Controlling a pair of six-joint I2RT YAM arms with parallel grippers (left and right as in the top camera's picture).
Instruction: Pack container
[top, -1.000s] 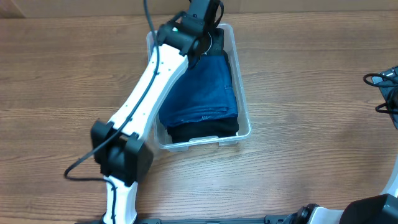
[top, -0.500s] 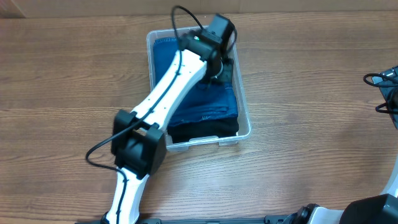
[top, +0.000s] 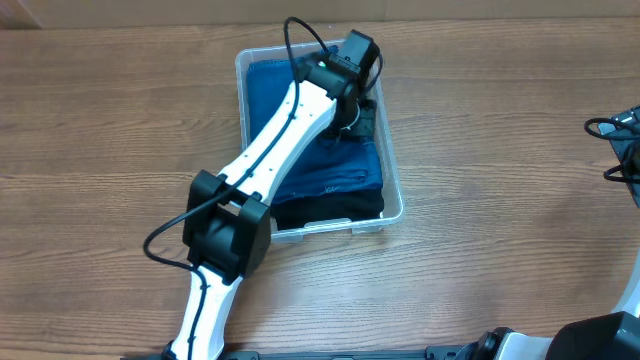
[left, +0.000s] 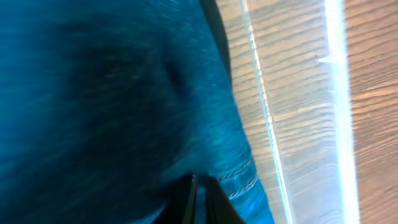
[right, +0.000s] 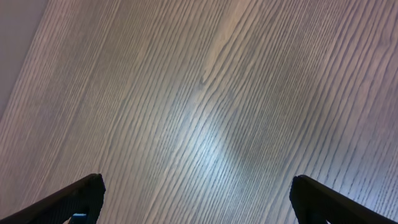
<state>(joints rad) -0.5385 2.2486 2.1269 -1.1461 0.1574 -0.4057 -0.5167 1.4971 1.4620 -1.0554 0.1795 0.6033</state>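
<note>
Overhead: the container (top: 330, 231) is sitting mid-table (top: 500, 150), long side running away from us. It is holding a folded blue cloth (top: 340, 160) on top, with a black cloth (top: 330, 207) showing at the near end. The left arm (top: 270, 150) is reaching diagonally across it, and the left gripper (top: 357, 112) is pressing down into the cloth near the far right wall. We are judging the packing as nearly done. The right gripper is only partly showing in this view, at the right edge.

Left wrist: we are looking straight into blue cloth (left: 93, 93), with the clear container wall (left: 267, 124) just beside it. The fingers (left: 214, 199) are standing almost together, only a sliver between them. We cannot tell whether a fold is pinched there.

- Risk: if fabric is catching between the tips, lifting could drag the cloth up and undo the fold.
- Risk: the gripper is working close to the wall, so a sideways move could shove the container across the table.

Right wrist: the right gripper (right: 196, 182) is hanging over bare table (right: 205, 93), fingers spread wide and holding nothing.

- Risk: nothing is steadying the container, so any tug from the left arm could shift it or tip its light rim.
</note>
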